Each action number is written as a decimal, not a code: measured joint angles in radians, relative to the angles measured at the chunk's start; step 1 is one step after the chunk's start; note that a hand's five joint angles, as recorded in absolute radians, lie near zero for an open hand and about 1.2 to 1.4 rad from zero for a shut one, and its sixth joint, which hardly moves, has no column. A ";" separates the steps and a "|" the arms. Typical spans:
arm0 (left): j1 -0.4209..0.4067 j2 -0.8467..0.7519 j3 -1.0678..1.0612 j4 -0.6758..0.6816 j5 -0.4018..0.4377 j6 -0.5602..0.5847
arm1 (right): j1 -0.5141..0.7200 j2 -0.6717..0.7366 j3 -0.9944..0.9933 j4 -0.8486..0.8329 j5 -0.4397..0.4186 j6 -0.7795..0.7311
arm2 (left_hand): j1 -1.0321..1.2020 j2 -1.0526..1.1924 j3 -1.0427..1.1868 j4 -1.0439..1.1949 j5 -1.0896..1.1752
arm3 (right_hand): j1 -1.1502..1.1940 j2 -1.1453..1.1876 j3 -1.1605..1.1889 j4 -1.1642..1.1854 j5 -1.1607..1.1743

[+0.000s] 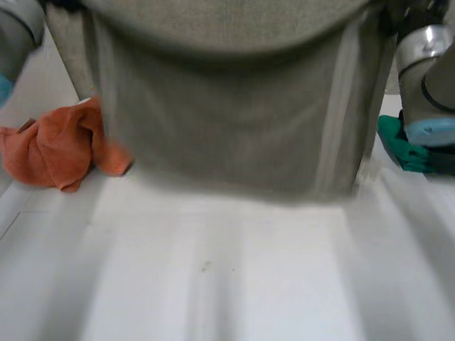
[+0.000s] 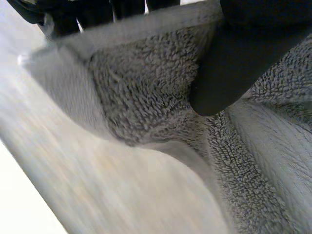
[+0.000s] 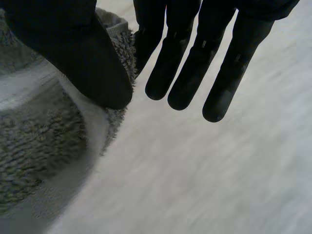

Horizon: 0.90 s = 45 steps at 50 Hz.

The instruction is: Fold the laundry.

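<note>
White table (image 1: 227, 284) is stretching out pale and bare below, and above it a grey towel (image 1: 227, 106) is hanging lifted and spread wide, its lower hem floating clear of the tabletop in the head view and its upper edge sagging in view between the two arms. The left hand (image 2: 234, 63) is grasping the towel near one upper corner: in its own wrist view the thumb is pressing into the looped pile on the near face while the fingers are sitting behind the hemmed edge, so the cloth is being pinched between them. The right hand (image 3: 73, 48) is gripping the towel's other side: its thumb is bearing down on the edge of the terry against the nearest finger, while the remaining fingers are pointing out straight beside the cloth, touching nothing. Off to the left of the hanging towel, an orange cloth (image 1: 57, 145) is lying crumpled on the table, partly behind the towel's side edge. On the opposite side a green cloth (image 1: 398, 145) is peeking out just beneath the right arm (image 1: 426, 78), and the left arm (image 1: 14, 35) is showing at the far corner.
</note>
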 measured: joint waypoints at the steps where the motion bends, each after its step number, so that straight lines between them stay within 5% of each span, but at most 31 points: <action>1: -0.003 0.004 0.036 0.044 -0.012 -0.043 | 0.000 0.004 -0.016 -0.076 0.016 0.019 | 0.000 0.000 0.000 0.000 0.000 | 0.000 0.000 0.000 0.000 0.005; 8: -0.012 0.063 -0.031 0.214 -0.057 -0.206 | -0.010 -0.032 0.020 -0.324 0.017 0.110 | 0.000 0.000 0.000 0.000 0.000 | 0.000 0.000 0.000 0.000 0.006; 14: -0.007 0.091 -0.216 0.256 -0.061 -0.204 | -0.032 -0.062 0.104 -0.320 -0.036 0.141 | 0.000 0.000 0.000 0.000 0.000 | 0.000 0.000 0.000 0.000 0.006; 24: -0.003 0.091 -0.609 0.263 -0.043 -0.103 | -0.085 -0.077 0.308 -0.041 -0.202 0.130 | 0.000 0.000 0.000 0.000 0.000 | 0.000 0.000 0.000 0.000 0.006; 33: 0.004 0.063 -0.939 0.268 0.022 0.058 | -0.133 -0.036 0.501 0.222 -0.350 -0.076 | 0.000 0.000 0.000 0.000 0.000 | 0.000 0.000 0.000 0.000 0.006; 40: 0.017 0.066 -1.028 0.274 0.049 0.121 | -0.155 0.016 0.532 0.341 -0.326 -0.185 | 0.000 0.000 0.000 0.000 0.000 | -0.005 -0.010 -0.012 -0.012 -0.005; 43: 0.019 0.079 -1.037 0.276 0.053 0.125 | -0.154 0.026 0.529 0.368 -0.294 -0.170 | 0.000 0.000 0.000 0.000 0.000 | -0.118 -0.164 -0.168 -0.170 -0.156; 45: 0.018 0.088 -1.037 0.276 0.053 0.121 | -0.149 0.025 0.529 0.380 -0.269 -0.142 | 0.000 0.000 0.000 0.000 0.000 | -0.398 -0.455 -0.457 -0.462 -0.458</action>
